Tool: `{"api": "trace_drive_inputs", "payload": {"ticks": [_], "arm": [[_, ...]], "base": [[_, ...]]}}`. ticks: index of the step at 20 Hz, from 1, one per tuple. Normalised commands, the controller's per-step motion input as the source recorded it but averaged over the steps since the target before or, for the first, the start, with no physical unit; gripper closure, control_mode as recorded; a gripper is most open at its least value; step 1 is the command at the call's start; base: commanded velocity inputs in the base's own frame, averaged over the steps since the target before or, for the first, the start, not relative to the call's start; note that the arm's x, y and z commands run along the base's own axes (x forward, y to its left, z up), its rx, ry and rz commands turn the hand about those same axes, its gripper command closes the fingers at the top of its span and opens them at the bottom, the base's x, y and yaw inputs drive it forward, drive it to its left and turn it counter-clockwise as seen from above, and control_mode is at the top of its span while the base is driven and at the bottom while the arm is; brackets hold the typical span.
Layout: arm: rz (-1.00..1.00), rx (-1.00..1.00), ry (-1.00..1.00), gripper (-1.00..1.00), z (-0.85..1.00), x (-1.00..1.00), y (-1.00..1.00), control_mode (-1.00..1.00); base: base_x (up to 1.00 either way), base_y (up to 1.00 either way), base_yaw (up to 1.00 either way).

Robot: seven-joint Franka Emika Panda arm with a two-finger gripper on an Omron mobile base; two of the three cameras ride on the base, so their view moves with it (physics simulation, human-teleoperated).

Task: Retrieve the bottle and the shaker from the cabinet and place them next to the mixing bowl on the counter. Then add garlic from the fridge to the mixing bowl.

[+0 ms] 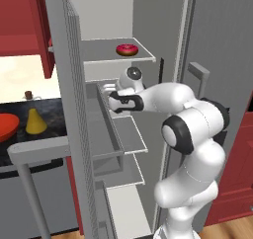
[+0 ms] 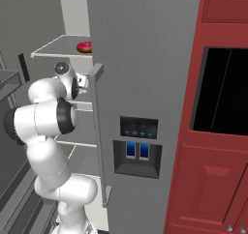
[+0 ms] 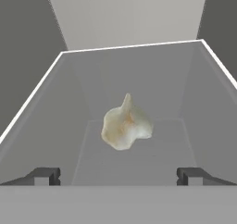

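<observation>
Bowl (image 1: 7,126), bottle (image 1: 35,120) on counter (image 1: 49,109) at left. Fridge (image 1: 74,134) open; doughnut (image 1: 127,49) on the upper shelf. Garlic (image 3: 126,126) on grey shelf (image 3: 55,126), tip pointing up toward back wall, nothing between it and gripper (image 3: 118,176). Fingers (image 3: 44,176) wide, empty.

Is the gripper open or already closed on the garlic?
Open. In the hand view the gripper has its fingertips spread wide apart, and the garlic lies untouched beyond them on a see-through fridge shelf.
</observation>
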Motion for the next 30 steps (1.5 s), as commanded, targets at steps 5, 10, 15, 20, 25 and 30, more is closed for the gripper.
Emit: {"api": "trace_drive_inputs", "payload": {"ticks": [5, 10, 15, 20, 25, 30], "arm": [[0.0, 0.0, 0.0, -1.0, 0.0, 0.31, 0.0, -1.0], [0.0, 0.0, 0.0, -1.0, -0.01, 0.0, 0.0, -1.0], [0.0, 0.0, 0.0, -1.0, -0.18, 0.01, 0.0, -1.0], [0.0, 0.0, 0.0, -1.0, -0.25, 0.12, 0.01, -1.0], [0.0, 0.0, 0.02, -1.0, -0.02, 0.26, 0.04, -1.0], [0.0, 0.0, 0.03, -1.0, 0.0, 0.25, 0.05, -1.0]], "base": [[0.0, 0.0, 0.0], [0.0, 0.0, 0.0], [0.0, 0.0, 0.0], [0.0, 0.0, 0.0], [0.0, 0.0, 0.0], [0.0, 0.0, 0.0]]}}
